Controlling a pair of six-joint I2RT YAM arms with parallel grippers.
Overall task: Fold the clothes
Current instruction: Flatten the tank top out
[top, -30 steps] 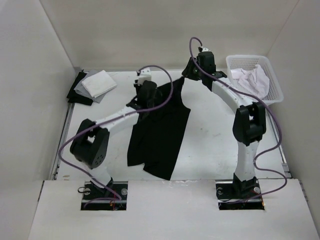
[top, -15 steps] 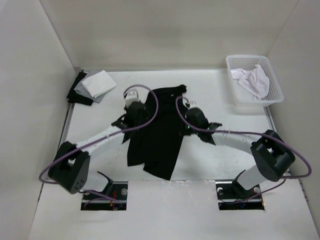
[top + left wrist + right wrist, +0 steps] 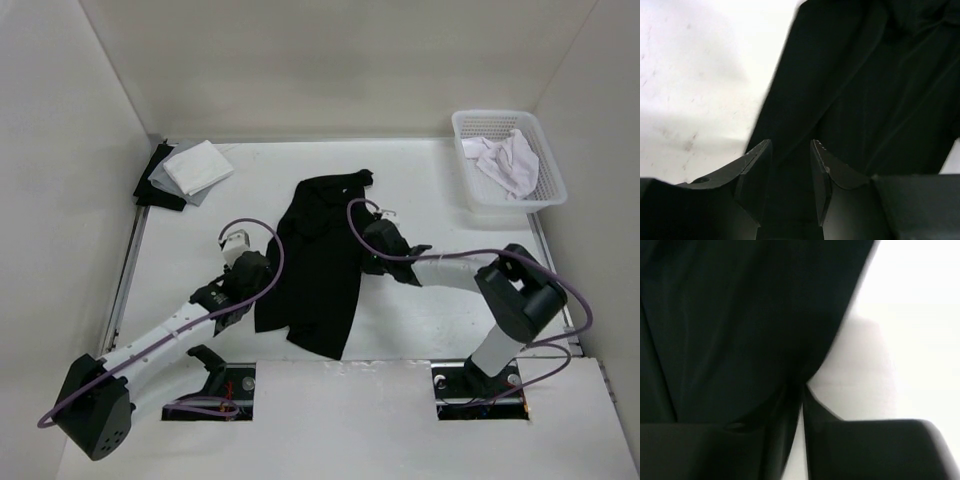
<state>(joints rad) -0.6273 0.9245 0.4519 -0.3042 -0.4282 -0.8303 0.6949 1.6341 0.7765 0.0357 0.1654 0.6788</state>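
Clothes (image 3: 320, 262), a single black garment, lie in a long rumpled strip on the middle of the table (image 3: 440, 190), running from far to near. At the strip's near left edge the left gripper (image 3: 790, 146) hovers with fingers parted. The right gripper (image 3: 799, 387) pinches the right edge, its fingers closed on fabric.

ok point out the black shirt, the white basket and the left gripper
black shirt (image 3: 320, 270): top view, middle of the fabric
white basket (image 3: 510, 213): top view, near wall
left gripper (image 3: 790, 145): left wrist view, between its fingertips
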